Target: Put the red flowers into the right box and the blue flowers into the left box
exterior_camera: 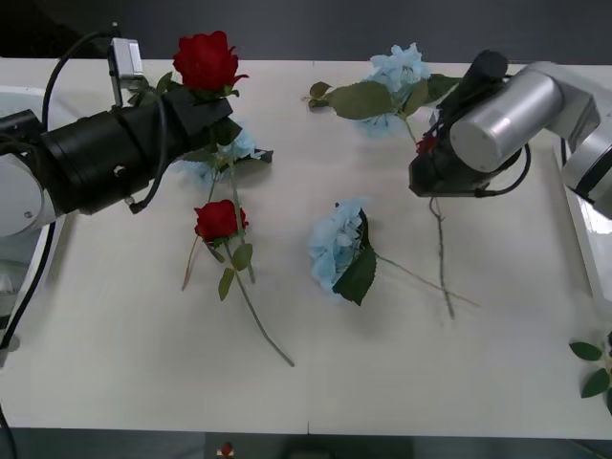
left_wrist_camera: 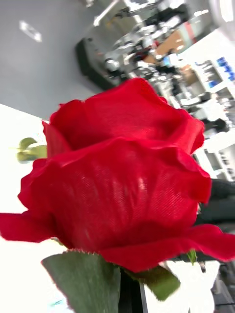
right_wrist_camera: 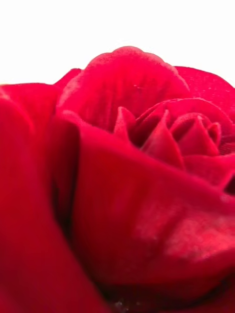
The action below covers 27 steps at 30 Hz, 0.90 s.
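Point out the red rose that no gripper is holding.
It is the red rose lying flat on the table, left of the middle blue hydrangea. The other roses are at the left gripper and the right gripper.

the table (exterior_camera: pixel 402 382) is a wide off-white top, running nearly edge to edge; near its middle lies a blue hydrangea (exterior_camera: pixel 337 244) with a dark green leaf beside it, its thin stem trailing off to the right; left of that rests a red rose (exterior_camera: pixel 218 220), head up the table, its long green stem (exterior_camera: pixel 258 320) slanting down towards the near edge; at the far side sits another blue hydrangea (exterior_camera: pixel 397 72) with a broad leaf (exterior_camera: pixel 359 99) stretched to its left; a third blue head (exterior_camera: pixel 234 148) lies at the far left, half hidden; a few green leaves (exterior_camera: pixel 595 368) poke in at the right edge
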{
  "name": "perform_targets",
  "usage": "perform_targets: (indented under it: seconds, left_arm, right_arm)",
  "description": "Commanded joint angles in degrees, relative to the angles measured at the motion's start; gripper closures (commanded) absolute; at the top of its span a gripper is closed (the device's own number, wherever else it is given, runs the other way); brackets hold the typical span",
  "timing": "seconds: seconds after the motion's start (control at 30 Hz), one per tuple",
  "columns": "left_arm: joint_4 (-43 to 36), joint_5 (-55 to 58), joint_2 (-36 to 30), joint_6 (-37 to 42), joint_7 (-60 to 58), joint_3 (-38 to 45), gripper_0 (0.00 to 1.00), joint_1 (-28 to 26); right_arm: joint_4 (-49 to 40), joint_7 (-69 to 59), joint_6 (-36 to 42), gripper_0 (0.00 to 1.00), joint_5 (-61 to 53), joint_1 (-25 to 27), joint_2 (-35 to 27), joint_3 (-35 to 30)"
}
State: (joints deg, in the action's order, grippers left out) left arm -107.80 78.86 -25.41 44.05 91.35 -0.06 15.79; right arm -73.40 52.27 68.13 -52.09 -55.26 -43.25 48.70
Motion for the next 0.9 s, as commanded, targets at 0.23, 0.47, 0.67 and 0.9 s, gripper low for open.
perform_targets:
  seconds: [0.23, 0.47, 0.67, 0.9]
  left_arm:
    - [-1.6, 5.3, 5.0, -0.5, 2.6, -0.2, 1.00, 3.2]
    - [-1.6, 5.3, 6.0, -0.4, 2.7, -0.1, 1.00, 3.6]
    - [-1.6, 6.0, 6.0, -0.5, 2.6, -0.1, 1.00, 3.9]
    - [-1.6, 6.1, 6.0, -0.5, 2.6, -0.2, 1.00, 4.0]
  right_arm:
    - [9.4, 12.3, -7.4, 0.39, -2.3, -1.1, -3.4, 1.8]
    - [11.5, 17.8, -12.1, 0.13, -2.6, -1.0, -3.8, 5.0]
    - [7.5, 25.4, -12.2, 0.08, -11.5, -1.0, -8.4, 4.6]
    - [-6.4, 31.8, -12.7, 0.09, -26.4, 4.7, -17.2, -2.1]
